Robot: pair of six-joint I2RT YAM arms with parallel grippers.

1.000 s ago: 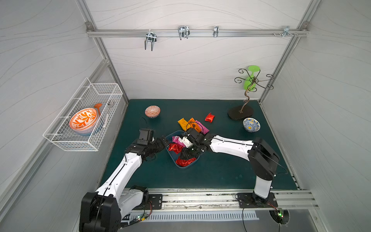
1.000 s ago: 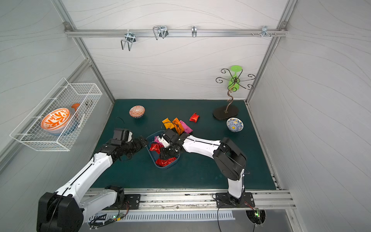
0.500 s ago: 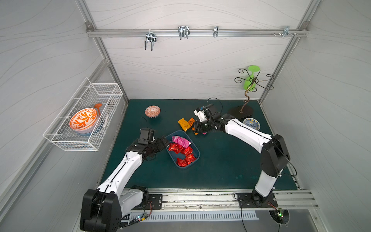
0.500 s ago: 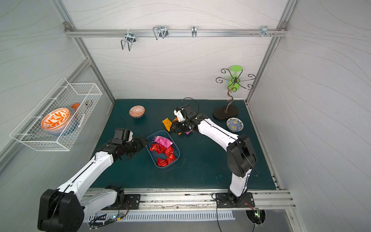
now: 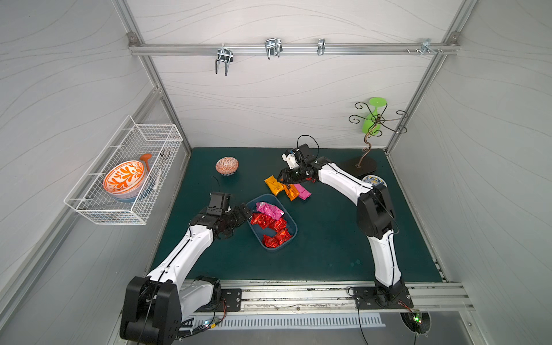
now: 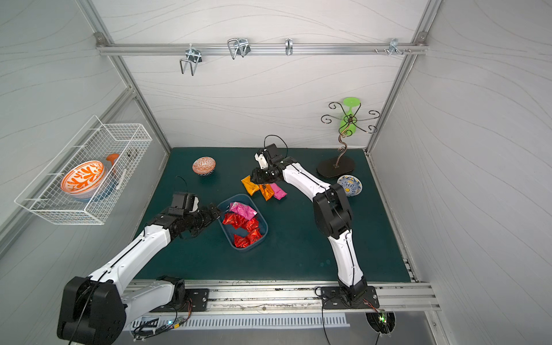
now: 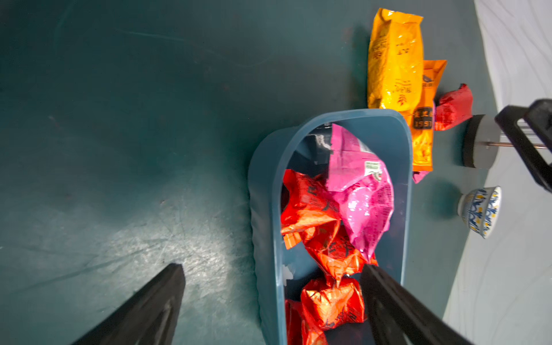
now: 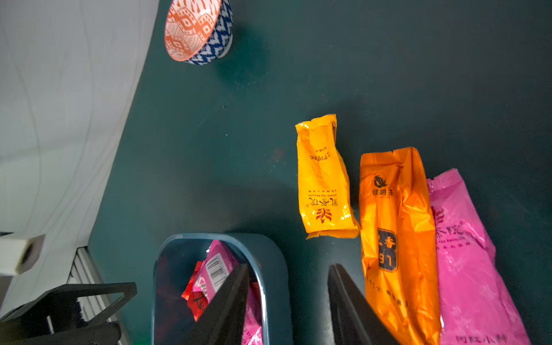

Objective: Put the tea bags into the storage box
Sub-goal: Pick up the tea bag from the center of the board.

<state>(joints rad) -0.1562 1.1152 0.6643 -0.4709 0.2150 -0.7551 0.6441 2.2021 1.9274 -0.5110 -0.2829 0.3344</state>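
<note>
Left gripper (image 7: 271, 267): I am seeing it spread, straddling the storage box (image 5: 294, 231) wall | right gripper (image 8: 288, 265): spread, empty, hovering over loose tea bags (image 8: 394, 227) lying on the tabletop (image 5: 328, 239) just beyond the box | red and pink sachets (image 5: 270, 222) are sitting inside the box.

Bright, even white light fills both top views, with wide-angle stretch toward the edges. Wrist views are dimmer, with a glare patch on the green mat (image 7: 185, 248), glinting tea bags (image 7: 358, 203), soft shadows.
</note>
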